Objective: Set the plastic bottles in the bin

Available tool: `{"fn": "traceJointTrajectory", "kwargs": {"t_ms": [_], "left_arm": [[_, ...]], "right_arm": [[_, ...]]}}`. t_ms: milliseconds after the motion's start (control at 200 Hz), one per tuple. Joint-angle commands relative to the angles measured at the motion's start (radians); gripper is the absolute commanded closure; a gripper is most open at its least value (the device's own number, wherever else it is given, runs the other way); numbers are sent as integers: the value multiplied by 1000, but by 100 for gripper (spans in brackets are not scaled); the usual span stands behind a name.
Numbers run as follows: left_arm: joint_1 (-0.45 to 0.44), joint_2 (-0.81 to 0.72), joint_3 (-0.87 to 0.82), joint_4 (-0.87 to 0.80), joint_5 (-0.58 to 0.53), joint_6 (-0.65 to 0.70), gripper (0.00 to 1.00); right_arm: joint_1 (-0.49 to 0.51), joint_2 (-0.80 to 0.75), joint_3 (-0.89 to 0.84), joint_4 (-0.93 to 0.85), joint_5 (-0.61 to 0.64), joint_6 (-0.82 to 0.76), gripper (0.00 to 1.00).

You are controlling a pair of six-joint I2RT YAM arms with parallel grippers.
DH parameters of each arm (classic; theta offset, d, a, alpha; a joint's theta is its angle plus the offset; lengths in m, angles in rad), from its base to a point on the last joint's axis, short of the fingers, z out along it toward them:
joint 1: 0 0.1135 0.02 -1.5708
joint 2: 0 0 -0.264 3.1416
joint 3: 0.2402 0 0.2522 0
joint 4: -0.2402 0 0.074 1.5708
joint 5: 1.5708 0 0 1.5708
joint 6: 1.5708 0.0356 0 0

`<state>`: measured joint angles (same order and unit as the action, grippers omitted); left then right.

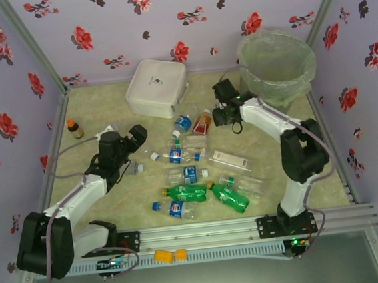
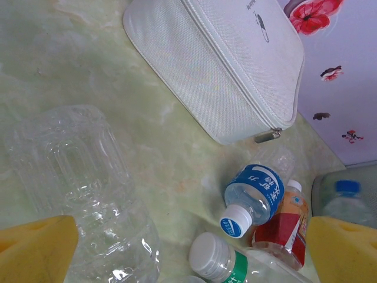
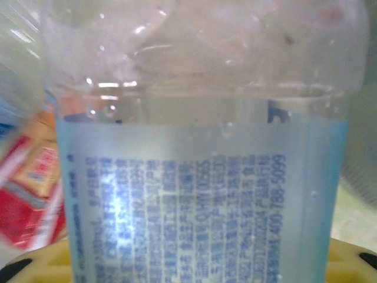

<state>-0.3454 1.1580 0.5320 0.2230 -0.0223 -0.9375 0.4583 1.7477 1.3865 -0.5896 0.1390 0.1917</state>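
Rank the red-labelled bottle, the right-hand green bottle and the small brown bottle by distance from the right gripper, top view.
1. Red-labelled bottle, just left of the right gripper, which holds a blue-labelled bottle.
2. Right-hand green bottle, toward the near rail.
3. Small brown bottle, far across on the left.

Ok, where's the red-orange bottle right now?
In the top view the red-orange bottle lies mid-table, right of a blue-labelled bottle and just left of the right gripper.

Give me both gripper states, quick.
Left gripper: open, empty.
Right gripper: shut on a clear plastic bottle with a pale blue label.
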Motion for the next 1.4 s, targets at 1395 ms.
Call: {"fn": "traceJointTrajectory", "kwargs": {"t_ms": [1395], "left_arm": [[60,-158,-40,-62,7,50,0]], "right_arm": [[-441,9,423,-52,-149,114,42]]}}
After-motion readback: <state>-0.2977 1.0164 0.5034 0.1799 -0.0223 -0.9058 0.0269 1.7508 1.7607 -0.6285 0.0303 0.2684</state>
